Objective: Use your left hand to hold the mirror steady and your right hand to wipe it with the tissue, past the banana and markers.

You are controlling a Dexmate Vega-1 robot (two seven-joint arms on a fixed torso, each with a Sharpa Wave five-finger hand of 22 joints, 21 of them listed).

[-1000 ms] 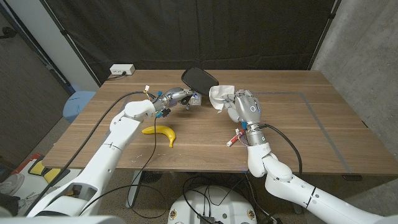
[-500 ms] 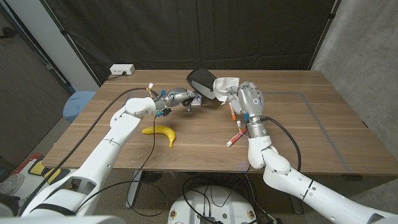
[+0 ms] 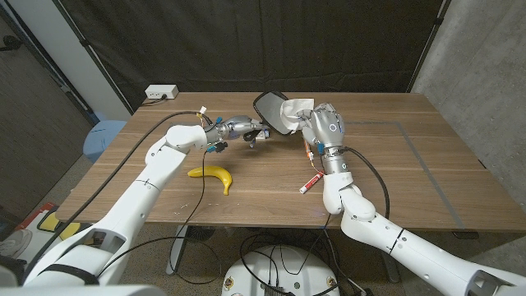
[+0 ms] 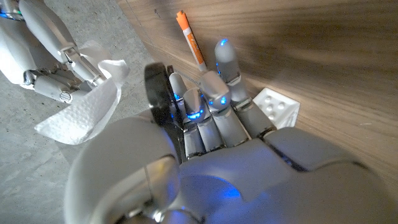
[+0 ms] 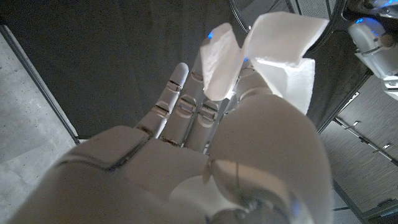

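Gripping mirror with left hand, right hand holding tissue just off it

The mirror stands toward the back of the table, tissue just off its right; banana nearer front-left (marker front-right).

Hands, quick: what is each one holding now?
Left hand: grips the mirror at its base.
Right hand: holds the tissue just off the mirror.
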